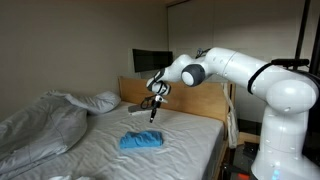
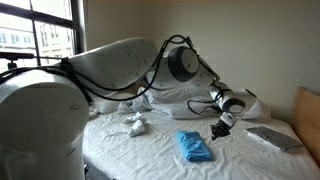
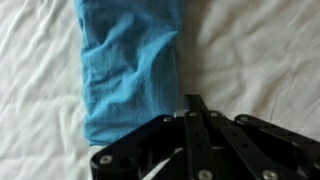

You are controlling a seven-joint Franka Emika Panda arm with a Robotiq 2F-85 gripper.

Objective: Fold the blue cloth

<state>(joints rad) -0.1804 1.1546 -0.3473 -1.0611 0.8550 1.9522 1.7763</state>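
The blue cloth (image 1: 141, 141) lies on the white bed sheet as a narrow, folded, rumpled strip; it also shows in an exterior view (image 2: 193, 146) and fills the upper left of the wrist view (image 3: 130, 70). My gripper (image 1: 153, 111) hangs in the air above and a little behind the cloth, apart from it, seen in both exterior views (image 2: 217, 128). In the wrist view its two black fingers (image 3: 193, 103) are pressed together with nothing between them, just right of the cloth's lower edge.
A rumpled grey-white duvet (image 1: 40, 125) and pillow (image 1: 100, 101) lie at one end of the bed. A wooden headboard (image 1: 180, 100) stands behind. A flat grey item (image 2: 270, 137) lies near the bed's edge. A small crumpled white object (image 2: 135, 124) lies on the sheet.
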